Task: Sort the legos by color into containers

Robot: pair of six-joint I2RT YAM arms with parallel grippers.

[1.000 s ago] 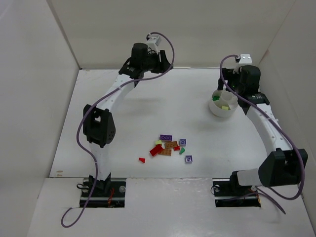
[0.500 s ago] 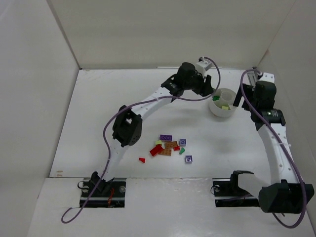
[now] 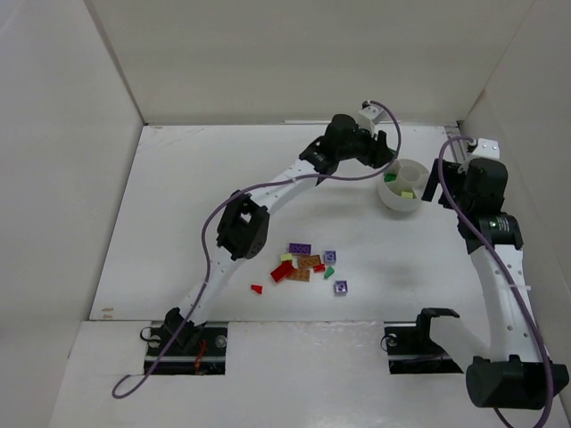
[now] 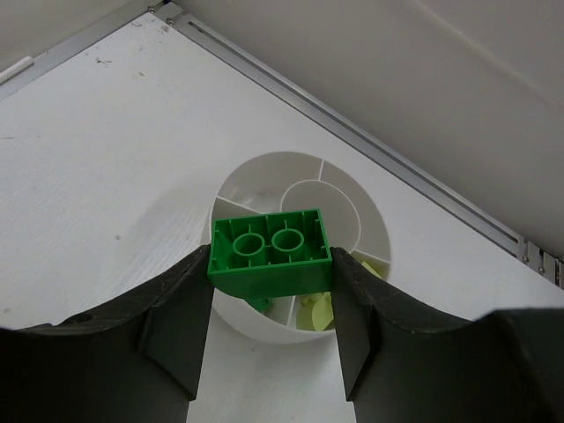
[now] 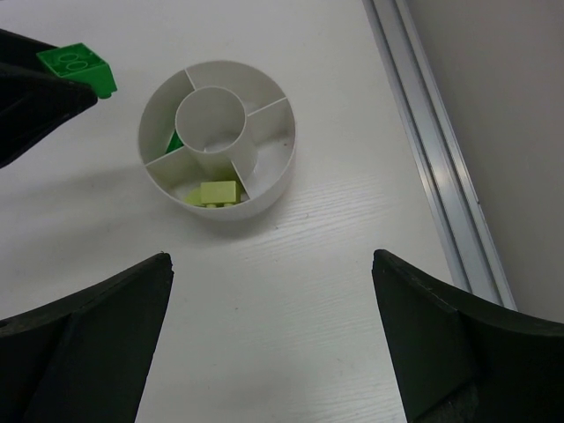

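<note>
A green lego (image 4: pixel 270 251) hangs underside-up between the fingers of my left gripper (image 4: pixel 270 269), just above the near-left rim of the white dish (image 4: pixel 273 324). From above, the left gripper (image 3: pixel 378 160) is at the dish's (image 3: pixel 399 205) left edge. One compartment holds a green piece (image 5: pixel 174 141) and another a pale yellow-green lego (image 5: pixel 216 192). The held green lego (image 5: pixel 77 66) also shows at the top left of the right wrist view. My right gripper (image 5: pixel 271 257) stands wide open and empty, right of the dish (image 5: pixel 231 211). Several loose legos (image 3: pixel 303 263) lie at mid-table.
A red lego (image 3: pixel 257 289) and a purple one (image 3: pixel 340 287) lie a little apart from the pile. A metal rail (image 5: pixel 432 150) runs along the table's right edge beside the white wall, close to the dish.
My left arm has swung right from the back of the table to the dish, carrying the green lego. My right gripper has backed off the dish to the right and opened wider.
</note>
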